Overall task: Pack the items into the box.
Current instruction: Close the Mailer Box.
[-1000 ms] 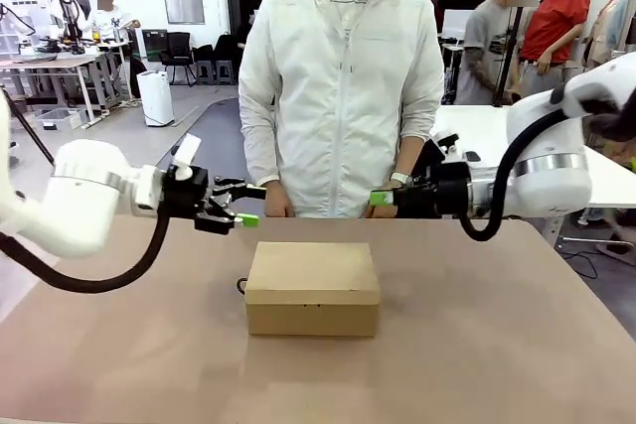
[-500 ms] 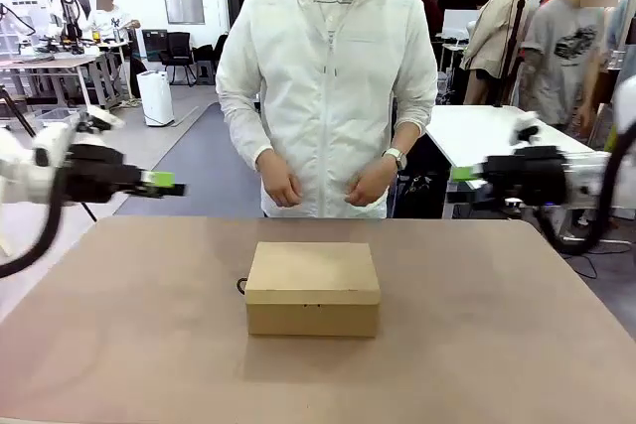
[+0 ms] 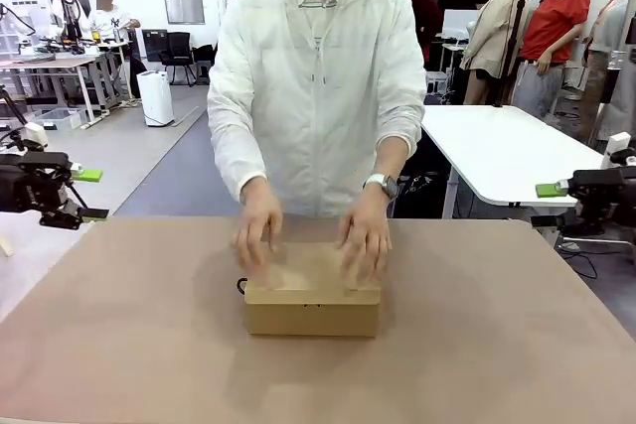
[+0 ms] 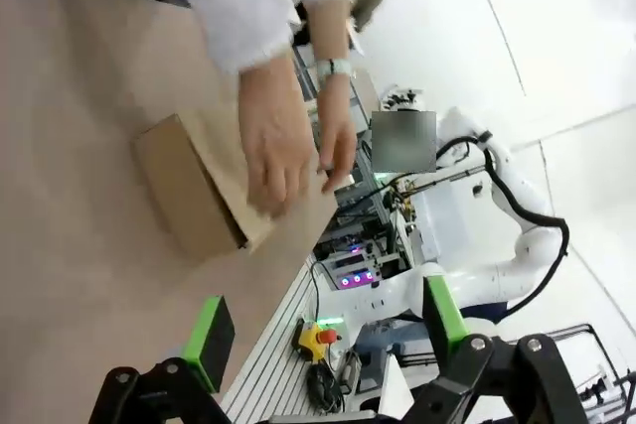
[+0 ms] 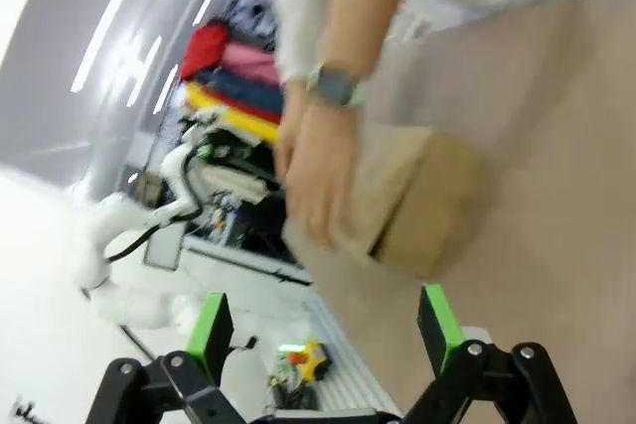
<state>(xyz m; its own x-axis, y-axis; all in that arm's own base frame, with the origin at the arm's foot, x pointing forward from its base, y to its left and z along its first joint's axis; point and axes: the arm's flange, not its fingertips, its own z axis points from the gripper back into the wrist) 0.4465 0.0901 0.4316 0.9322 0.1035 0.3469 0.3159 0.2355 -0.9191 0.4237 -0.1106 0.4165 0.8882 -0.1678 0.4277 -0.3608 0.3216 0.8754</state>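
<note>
**Pulling back: both arms clear out as the person takes the box**

Retreating to the edges now, the left gripper [image 3: 87, 194] sits out at 9 o'clock and the right gripper [image 3: 553, 189] at 3 o'clock, where a second ago both were poised just behind the box, close to the middle. Both sets of jaws stand wide open and hold nothing. Into the gap comes the person: both hands, left hand [image 3: 259, 233] and right hand [image 3: 364, 238], have come down from waist height onto the lid of the box [image 3: 312, 307], which has not shifted from the centre of the bench [image 3: 497, 345]. The lid lies flat and closed, so my read is the packing is done or nearly so, with the person pressing it shut or about to lift it.

The front view gives the layout but blurs the hands. The left wrist view shows the box [image 4: 194, 191] from its end, fingers [image 4: 273, 151] spread over its top. The right wrist view catches the opposite side, the watch [image 5: 333, 86] and the box [image 5: 412, 206] under the palm. Pouch and stapler: presumably inside, I cannot tell.
</note>
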